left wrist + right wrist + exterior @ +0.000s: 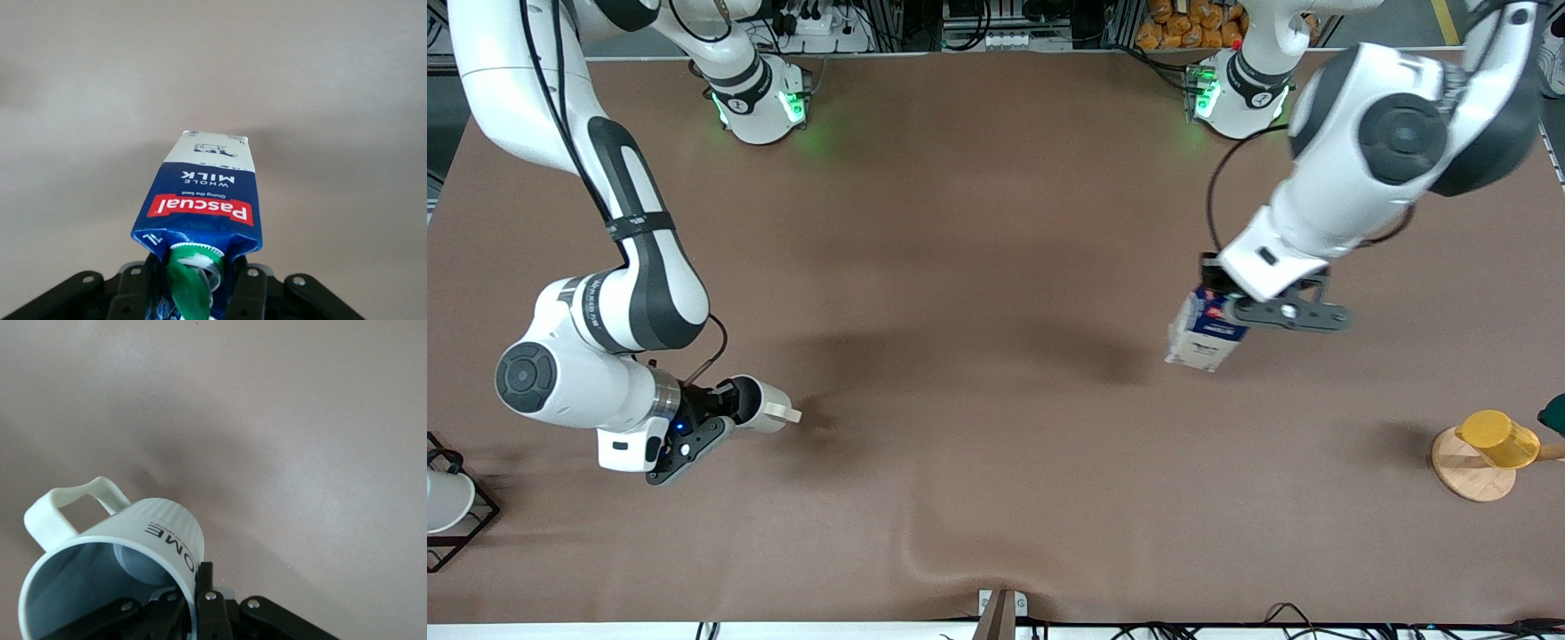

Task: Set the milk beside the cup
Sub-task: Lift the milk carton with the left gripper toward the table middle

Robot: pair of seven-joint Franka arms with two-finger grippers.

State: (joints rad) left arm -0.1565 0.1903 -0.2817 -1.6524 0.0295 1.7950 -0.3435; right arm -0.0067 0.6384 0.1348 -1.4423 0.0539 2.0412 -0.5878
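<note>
My left gripper (1216, 304) is shut on the top of the milk (1207, 331), a dark-blue carton with pale lower sides, and holds it tilted over the table toward the left arm's end. In the left wrist view the milk (207, 200) shows its red label band and green cap between the fingers (248, 293) of the left gripper (197, 283). My right gripper (734, 407) is shut on the rim of the cup (769, 407), a pale grey-white mug held about upright, low over the table at the right arm's end. In the right wrist view my right gripper (193, 590) pinches the wall of the cup (153, 533).
A yellow cup (1496, 438) hangs on a round wooden stand (1469, 471) at the left arm's end, with a dark green object (1554, 413) at the picture's edge. A black wire rack (467, 524) with a white cup (445, 500) stands at the right arm's end. The brown cloth has a wrinkle (925, 556).
</note>
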